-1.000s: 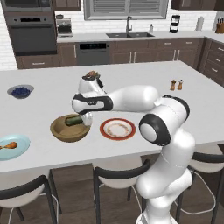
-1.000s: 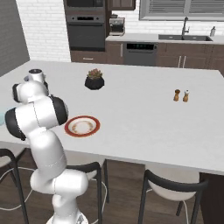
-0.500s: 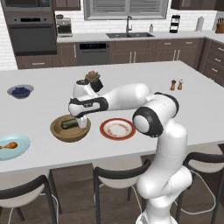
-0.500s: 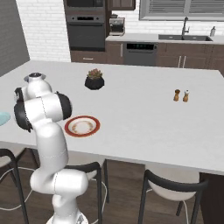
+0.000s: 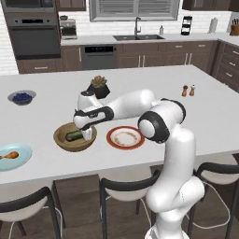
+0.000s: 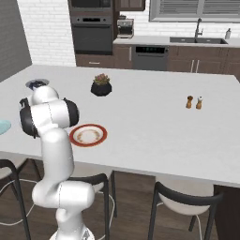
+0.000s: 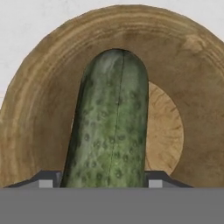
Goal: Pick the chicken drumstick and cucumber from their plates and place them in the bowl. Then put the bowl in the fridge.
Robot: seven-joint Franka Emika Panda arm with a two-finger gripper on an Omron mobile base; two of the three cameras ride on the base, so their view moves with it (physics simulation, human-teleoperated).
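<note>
Dark green and pebbled, the cucumber (image 7: 111,127) lies lengthwise between my jaws, which sit close against its flanks and, as far as I can judge, grip it. My gripper (image 5: 87,135) is down inside the bowl (image 5: 60,138), the tan wooden one on the counter between the pale blue plate (image 5: 18,159) and the red-rimmed plate (image 5: 125,137). From my hand camera the cucumber's far end reaches over the bowl's pale bottom, and I cannot tell whether it touches the wood.

What could go wrong from here, as I judge it: if I let go while it hangs above the bottom, it may roll against the sloped wall or tip over the rim. If I rise without opening fully, the cucumber may drag up with me. A sideways pull could shove the bowl towards the red-rimmed plate just beside it.

Counting: one cucumber, here in my grip. One chicken drumstick (image 5: 9,155), on the blue plate, well apart from me. Two plates, the red-rimmed one bare. One wooden bowl. Also one small bowl of blueberries (image 5: 21,97), one plant pot (image 5: 99,87), and two shakers (image 5: 188,90).
</note>
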